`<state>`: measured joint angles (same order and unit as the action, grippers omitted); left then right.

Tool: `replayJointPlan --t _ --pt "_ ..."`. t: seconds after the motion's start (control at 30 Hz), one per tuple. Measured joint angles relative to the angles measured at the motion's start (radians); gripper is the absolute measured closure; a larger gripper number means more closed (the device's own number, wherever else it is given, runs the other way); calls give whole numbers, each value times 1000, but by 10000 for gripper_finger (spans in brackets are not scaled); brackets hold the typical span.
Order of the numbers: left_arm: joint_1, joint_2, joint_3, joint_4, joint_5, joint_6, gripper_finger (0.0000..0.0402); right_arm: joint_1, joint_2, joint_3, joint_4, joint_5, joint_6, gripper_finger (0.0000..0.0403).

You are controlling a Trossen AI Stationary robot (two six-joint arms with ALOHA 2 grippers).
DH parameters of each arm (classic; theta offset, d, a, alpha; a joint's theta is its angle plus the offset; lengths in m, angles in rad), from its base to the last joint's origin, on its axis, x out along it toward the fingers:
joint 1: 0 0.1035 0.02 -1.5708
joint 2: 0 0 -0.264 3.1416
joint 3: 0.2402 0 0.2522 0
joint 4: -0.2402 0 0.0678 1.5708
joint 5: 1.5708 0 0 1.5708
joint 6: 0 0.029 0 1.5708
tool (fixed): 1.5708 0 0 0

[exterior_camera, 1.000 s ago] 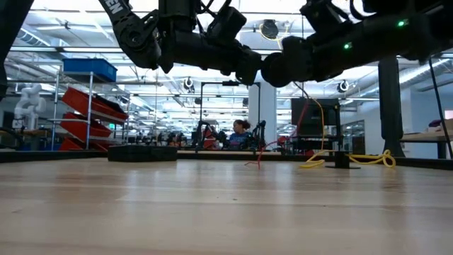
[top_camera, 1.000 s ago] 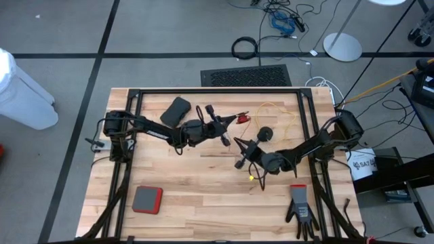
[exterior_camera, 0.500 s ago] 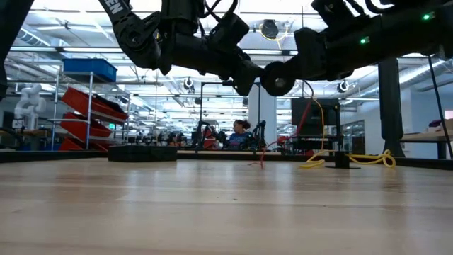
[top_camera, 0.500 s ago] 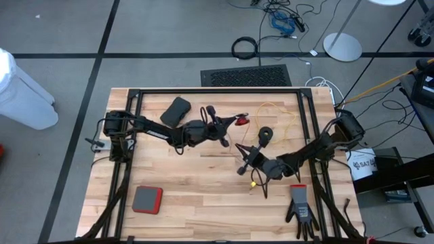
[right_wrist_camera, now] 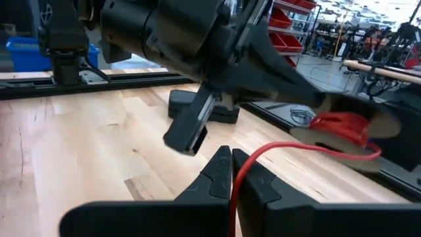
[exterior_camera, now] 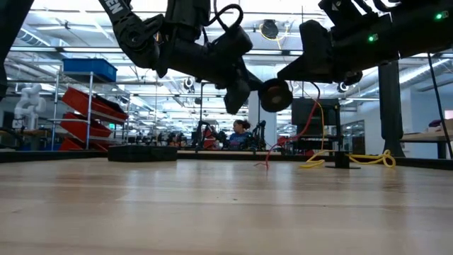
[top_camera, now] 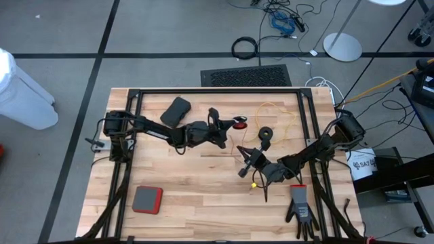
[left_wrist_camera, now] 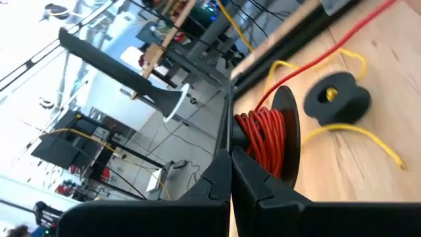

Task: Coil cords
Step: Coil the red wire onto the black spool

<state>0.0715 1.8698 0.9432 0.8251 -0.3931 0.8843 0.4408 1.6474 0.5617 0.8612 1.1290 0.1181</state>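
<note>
Above the table (top_camera: 203,183), both grippers clamp one red cord.
Left gripper (left_wrist_camera: 231,155) is pinched on the red-wound reel (left_wrist_camera: 266,141); right gripper (right_wrist_camera: 231,161), just beside it, is closed on the red cord (right_wrist_camera: 276,150). Yellow cord (top_camera: 274,112) and its black reel (top_camera: 264,133) lie beyond.

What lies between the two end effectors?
A red cord runs from the reel in the left end effector to the right end effector; the right wrist view shows it.
</note>
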Motion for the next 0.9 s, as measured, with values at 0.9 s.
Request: replayJointPlan --t 0.9 --pt "22 0 0 -2 0 -129 402 -107 63 284 -329 -179 -35 403"
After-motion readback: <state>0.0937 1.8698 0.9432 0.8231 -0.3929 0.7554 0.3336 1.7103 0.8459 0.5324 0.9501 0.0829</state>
